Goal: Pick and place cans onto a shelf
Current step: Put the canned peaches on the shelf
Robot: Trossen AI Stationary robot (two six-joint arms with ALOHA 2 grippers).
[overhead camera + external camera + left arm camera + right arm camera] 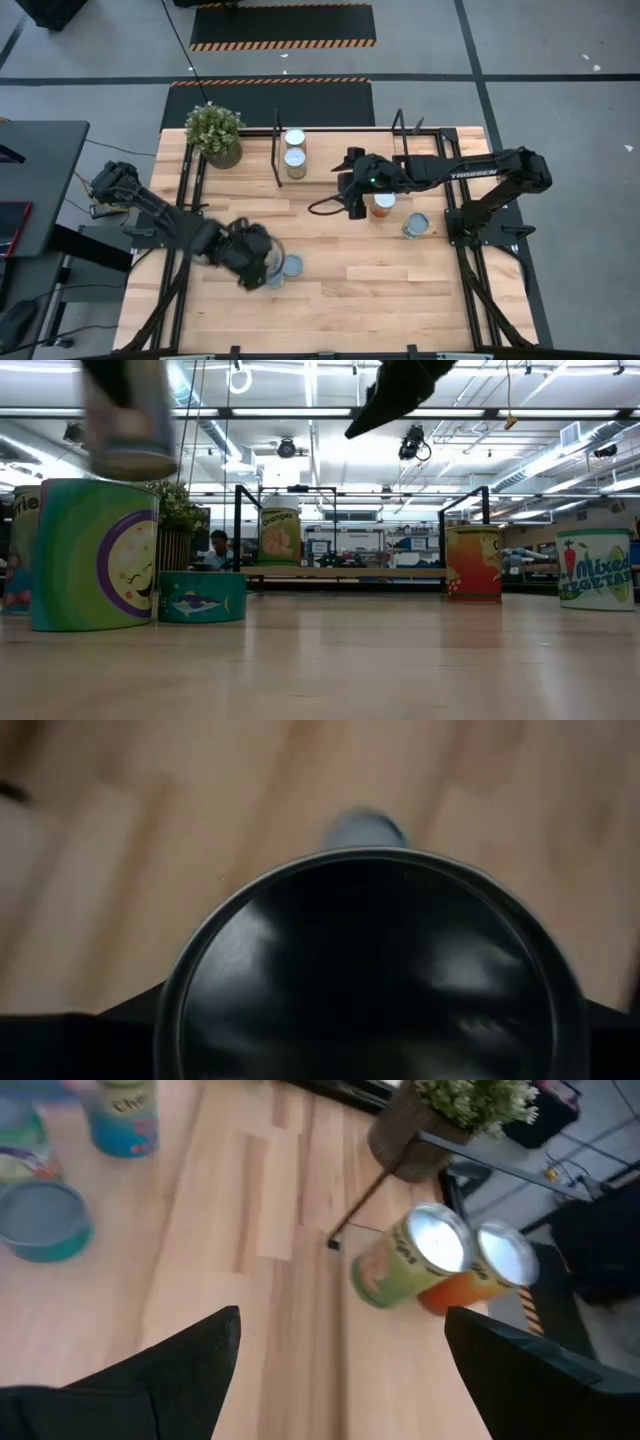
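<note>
Cans: two stand close together on the shelf (340,131) at the tabletop's (340,290) far edge, a green-labelled can (295,162) and an orange-labelled can (294,139) behind it, next to the potted plant (214,133). An orange can (384,205) and a mixed-vegetable can (415,225) stand right of centre. A low teal can (292,266) sits toward the near-left part, beside the left hand (262,262).

Left hand: clasped around a can (370,970); the left wrist view is filled by the can's dark round top between the fingers. The low view shows that can (128,420) blurred and clear of the tabletop.

Right hand (355,195): hovers above the tabletop's middle beside the orange can, fingers (170,1370) spread apart, holding nothing.
</note>
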